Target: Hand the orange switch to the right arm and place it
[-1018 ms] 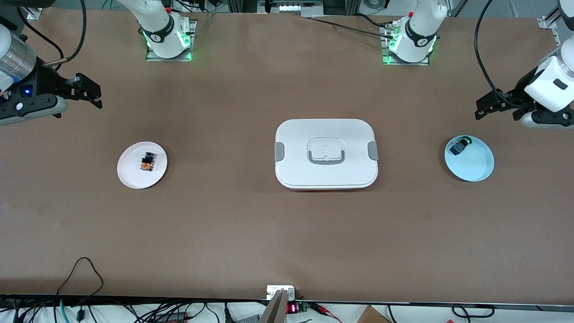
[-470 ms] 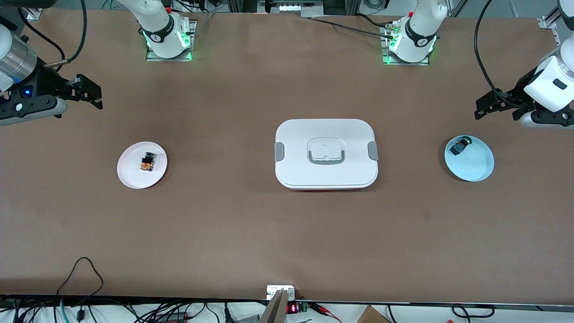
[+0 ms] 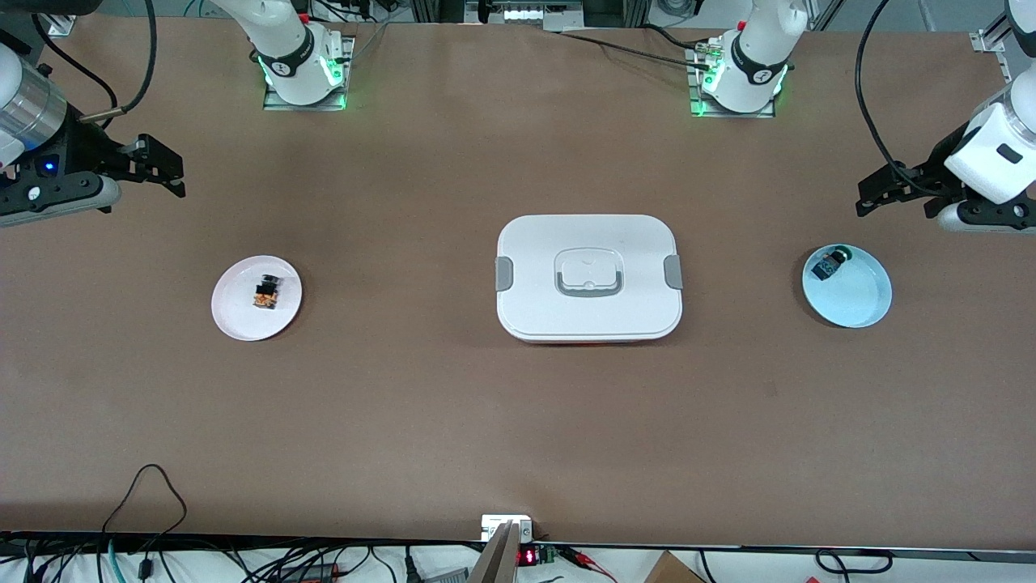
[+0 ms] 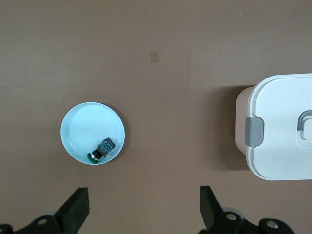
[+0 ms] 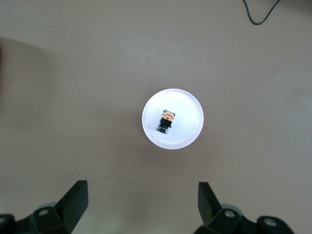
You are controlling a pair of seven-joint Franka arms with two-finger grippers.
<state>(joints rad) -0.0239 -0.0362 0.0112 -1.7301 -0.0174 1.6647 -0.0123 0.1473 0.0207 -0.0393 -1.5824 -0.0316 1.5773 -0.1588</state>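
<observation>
We are viewing the whole table [image 3: 453,421] from a high front camera facing both bases. Each wrist camera is looking straight down from well above: the left is sharing the blue plate [image 4: 78,127] and white box [image 4: 282,146], the right the white plate [image 5: 187,105].

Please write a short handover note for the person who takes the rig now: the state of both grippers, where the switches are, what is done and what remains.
Left gripper: open, empty, up over the table at the left arm's end, near the blue plate.
Right gripper: open, empty, up over the right arm's end, near the white plate.
Orange switch: lies on the white plate, untouched.
Green switch: on the blue plate.
White box: lid on, mid-table between the plates.
Done: nothing yet, no grasp.
Left: pick up the orange switch, get it into the right gripper, place it.
</observation>
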